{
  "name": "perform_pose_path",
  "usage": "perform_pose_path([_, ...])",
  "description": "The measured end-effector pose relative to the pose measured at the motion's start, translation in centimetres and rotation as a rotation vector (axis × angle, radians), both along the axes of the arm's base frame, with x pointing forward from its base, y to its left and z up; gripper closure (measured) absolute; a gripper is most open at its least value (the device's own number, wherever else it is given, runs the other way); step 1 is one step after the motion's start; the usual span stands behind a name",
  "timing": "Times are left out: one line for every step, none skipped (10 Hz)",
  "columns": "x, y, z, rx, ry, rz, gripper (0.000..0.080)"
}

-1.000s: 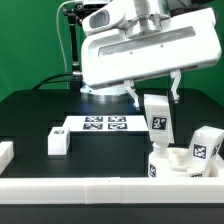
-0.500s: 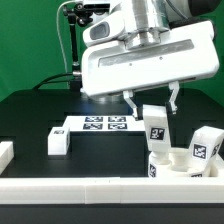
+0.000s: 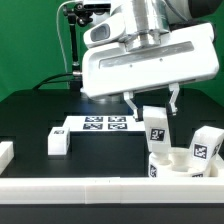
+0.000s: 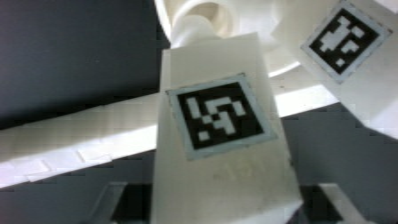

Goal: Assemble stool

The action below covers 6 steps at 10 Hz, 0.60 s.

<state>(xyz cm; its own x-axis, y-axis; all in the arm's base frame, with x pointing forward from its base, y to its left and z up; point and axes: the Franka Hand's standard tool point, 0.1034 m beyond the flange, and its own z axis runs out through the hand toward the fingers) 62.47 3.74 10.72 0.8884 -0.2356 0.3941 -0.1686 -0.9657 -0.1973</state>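
exterior view: gripper (image 3: 154,106) clamped on leg (image 3: 155,128), now lower over seat (image 3: 178,164) than before

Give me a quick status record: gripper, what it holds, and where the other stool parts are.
gripper: shut on the held leg
held leg: near upright, over the seat; contact unclear
second leg: in the seat, exterior view's right
loose leg: on the table, exterior view's left
marker board: flat on the table, centre
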Motion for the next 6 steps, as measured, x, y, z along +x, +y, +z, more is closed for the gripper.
perform_pose_path([-0.03, 0.12, 0.11, 0.002, 0.002, 0.002, 0.0473])
perform_pose_path([0.02, -0.05, 0.13, 0.002, 0.002, 0.001, 0.0473])
perform_pose_path([-0.03, -0.05, -0.01, 0.002, 0.004, 0.000, 0.0473])
perform_pose_path([-0.05, -0.05, -0.07, 0.002, 0.005, 0.000, 0.0473])
perform_pose_path([-0.09, -0.06, -0.13, 0.001, 0.005, -0.001, 0.0473])
perform_pose_path([-0.24, 0.03, -0.22, -0.001, 0.003, -0.001, 0.0473])
